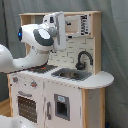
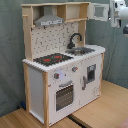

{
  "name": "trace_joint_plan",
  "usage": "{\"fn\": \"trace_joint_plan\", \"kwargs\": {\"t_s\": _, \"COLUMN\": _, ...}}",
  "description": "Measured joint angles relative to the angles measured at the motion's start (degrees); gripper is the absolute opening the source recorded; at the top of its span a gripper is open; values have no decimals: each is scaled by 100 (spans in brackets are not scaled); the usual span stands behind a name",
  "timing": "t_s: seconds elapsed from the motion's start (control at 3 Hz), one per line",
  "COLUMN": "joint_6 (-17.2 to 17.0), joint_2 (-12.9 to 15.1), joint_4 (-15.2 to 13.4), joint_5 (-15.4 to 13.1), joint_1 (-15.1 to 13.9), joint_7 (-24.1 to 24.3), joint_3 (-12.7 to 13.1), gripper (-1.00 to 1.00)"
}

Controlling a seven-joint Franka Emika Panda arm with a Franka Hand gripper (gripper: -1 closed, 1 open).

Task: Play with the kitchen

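Note:
The kitchen [image 1: 75,95] [image 2: 60,75] is a tall white and light-wood toy, seen in both exterior views. It has a black-red hob [image 2: 50,59], a sink [image 1: 72,75] with a curved black tap [image 1: 82,59], an oven door [image 2: 64,95], a pegboard back and a grey hood [image 2: 48,21]. My white arm reaches across the hob in the first exterior view, and my gripper [image 1: 61,30] is raised at the top shelf level, beside the upper cabinet [image 1: 80,24]. In the second exterior view the gripper [image 2: 119,14] sits just right of that cabinet [image 2: 99,11].
A grey curtain hangs behind the kitchen. The kitchen stands on a light wooden table [image 2: 100,110]. A rounded worktop end [image 1: 102,79] juts out beside the sink. The arm's bulky elbow [image 1: 42,37] hangs over the hob.

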Motion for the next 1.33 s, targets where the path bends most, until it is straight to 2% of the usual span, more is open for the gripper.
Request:
{"fn": "trace_joint_plan", "kwargs": {"t_s": 0.33, "joint_6": 6, "joint_2": 138, "joint_4": 96, "joint_5": 0, "joint_1": -285, "joint_7": 201, "joint_3": 430, "gripper": -100}}
{"fn": "trace_joint_plan", "kwargs": {"t_s": 0.67, "joint_6": 6, "joint_2": 162, "joint_4": 351, "joint_5": 0, "joint_1": -428, "joint_7": 220, "joint_3": 951, "gripper": -100}}
{"fn": "trace_joint_plan", "kwargs": {"t_s": 1.0, "joint_6": 7, "joint_2": 378, "joint_4": 680, "joint_5": 1, "joint_1": -629, "joint_7": 347, "joint_3": 1361, "gripper": -100}}
{"fn": "trace_joint_plan", "kwargs": {"t_s": 1.33, "joint_6": 8, "joint_2": 714, "joint_4": 1143, "joint_5": 1, "joint_1": -910, "joint_7": 376, "joint_3": 1730, "gripper": -100}}
